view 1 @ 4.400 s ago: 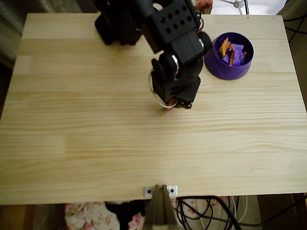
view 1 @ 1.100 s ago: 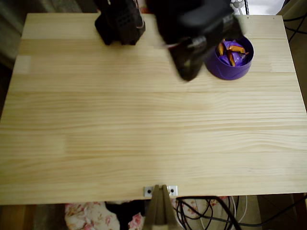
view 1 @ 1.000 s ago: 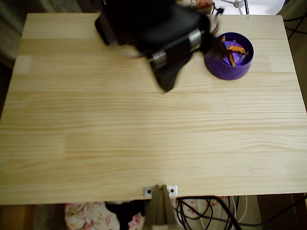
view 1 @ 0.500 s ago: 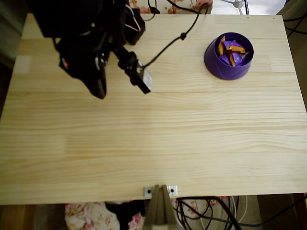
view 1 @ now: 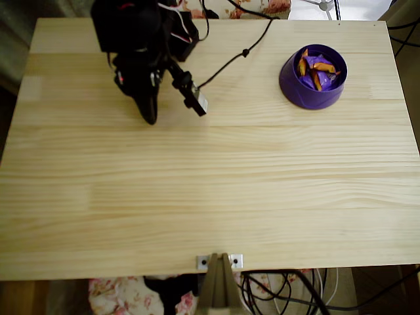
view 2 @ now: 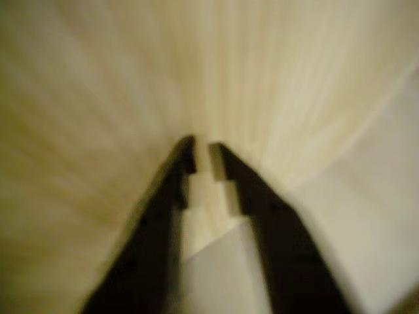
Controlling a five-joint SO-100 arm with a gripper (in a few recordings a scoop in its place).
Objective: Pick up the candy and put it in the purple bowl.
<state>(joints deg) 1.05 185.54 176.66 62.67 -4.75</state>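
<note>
Purple and deep, the round plastic bowl (view 1: 314,77) with sloping sides stands near the far right corner of the pale pine table (view 1: 210,197) in the overhead view. Inside it lie several small wrapped sweets; the candy (view 1: 319,67), shiny purple with orange ends, rests among them near the middle of the bowl. Well apart from the bowl, at the far left of the table, the black arm bends over its base, and the jaws (view 1: 149,115) point down toward the boards, empty. A black cable (view 1: 231,60) runs across the table from the arm toward the far edge, and a small pale camera module (view 1: 197,104) hangs just beside the jaws. Nothing lies between the arm and the bowl on the wood. A metal bracket (view 1: 220,261) sits at the near edge, with cables and flowered cloth below it.

In the wrist view, blurred, the two black jaws (view 2: 203,160) stand a little apart with a narrow gap at the tips, holding nothing, above the pale wood grain.
</note>
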